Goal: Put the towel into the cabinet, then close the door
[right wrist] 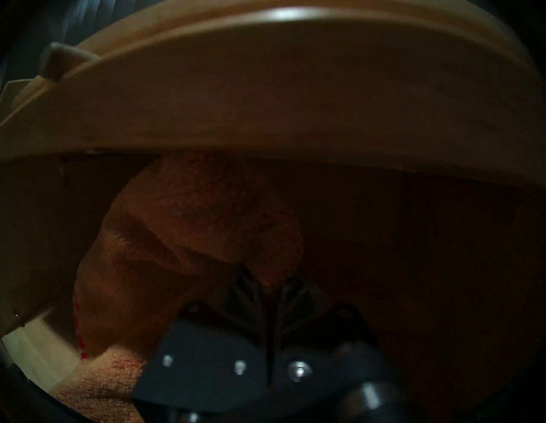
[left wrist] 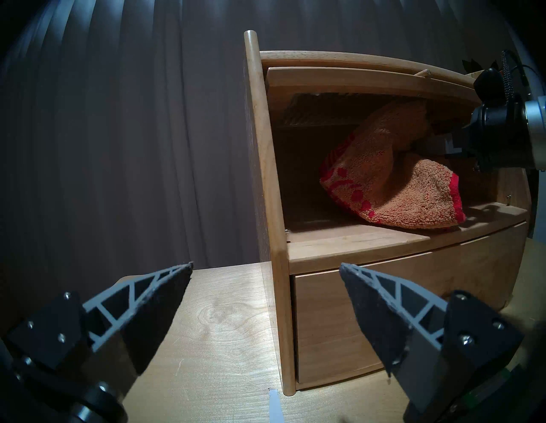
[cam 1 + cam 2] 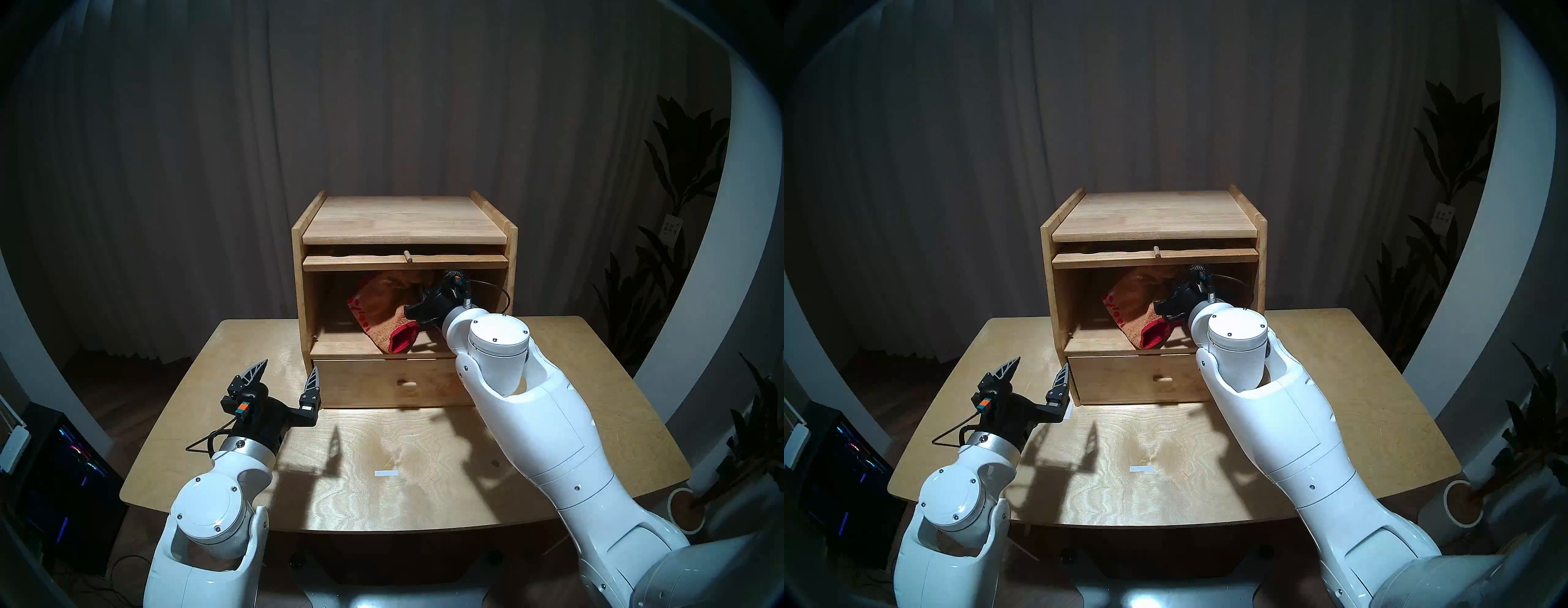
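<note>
- My right tool (image 3: 413,315) is inside the cabinet (image 3: 405,220), in the right half of the big compartment, jaws pinched tight on a fold of the towel (image 3: 384,310).
- The towel hangs from that pinch toward the cabinet's left wall, tan face toward me. Its lower red-edged corner droops to the compartment floor near the front lip. So most of it lies left of and below the tool, and its long axis slants from upper back down to lower front.
- In the right wrist view the pinched fold bunches just beyond the fingertips (image 1: 251,291). The back wall behind it is too dark to read, so I can't tell how much depth is left.
- The door (image 3: 405,262) is lifted flat under the cabinet's top, its peg knob (image 3: 407,256) pointing out at me. It sits right above my right wrist, so I judge it can't come down until that arm is out.
- My left tool (image 3: 289,377) hovers over the desk (image 3: 424,446) near the cabinet's lower left front corner, beside the drawer (image 3: 382,384), jaws spread wide and empty. It's the freer arm for the knob.
- The desk in front of the cabinet is bare but for a small white strip (image 3: 387,472). Dark curtains (image 3: 212,170) hang behind the cabinet.
</note>
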`<state>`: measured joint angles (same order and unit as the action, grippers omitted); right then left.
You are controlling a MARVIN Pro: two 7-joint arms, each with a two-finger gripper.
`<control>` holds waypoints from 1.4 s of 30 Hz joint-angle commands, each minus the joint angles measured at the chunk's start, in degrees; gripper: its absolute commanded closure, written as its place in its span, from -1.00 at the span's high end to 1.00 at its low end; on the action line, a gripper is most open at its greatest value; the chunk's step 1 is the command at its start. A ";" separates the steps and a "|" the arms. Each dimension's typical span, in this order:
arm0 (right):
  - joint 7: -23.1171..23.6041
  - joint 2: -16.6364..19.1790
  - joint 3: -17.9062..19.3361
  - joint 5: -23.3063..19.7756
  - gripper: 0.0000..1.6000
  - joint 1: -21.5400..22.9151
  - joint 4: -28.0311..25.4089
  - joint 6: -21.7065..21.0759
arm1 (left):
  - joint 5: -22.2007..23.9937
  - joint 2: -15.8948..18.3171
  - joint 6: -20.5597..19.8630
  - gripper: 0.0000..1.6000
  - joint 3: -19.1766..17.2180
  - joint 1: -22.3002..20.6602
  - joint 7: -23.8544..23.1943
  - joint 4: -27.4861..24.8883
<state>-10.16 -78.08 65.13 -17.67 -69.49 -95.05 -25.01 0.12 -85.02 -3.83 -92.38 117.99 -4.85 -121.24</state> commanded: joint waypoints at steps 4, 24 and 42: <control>0.01 -0.04 -0.76 3.61 -1.00 1.62 2.70 9.20 | -0.06 -0.08 0.22 1.00 -0.09 -0.03 0.19 -1.48; 0.02 -2.34 -1.87 7.17 -1.00 10.13 15.34 17.24 | -0.03 -0.05 0.26 1.00 -0.08 -0.11 0.17 -1.36; 0.62 -4.34 -3.18 8.83 -1.00 12.21 22.68 23.37 | -0.05 -0.06 0.23 1.00 -0.08 -0.05 0.19 -1.46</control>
<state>-9.24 -81.48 61.92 -9.25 -58.66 -70.94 -5.19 0.11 -85.03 -3.83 -92.38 118.03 -4.79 -121.32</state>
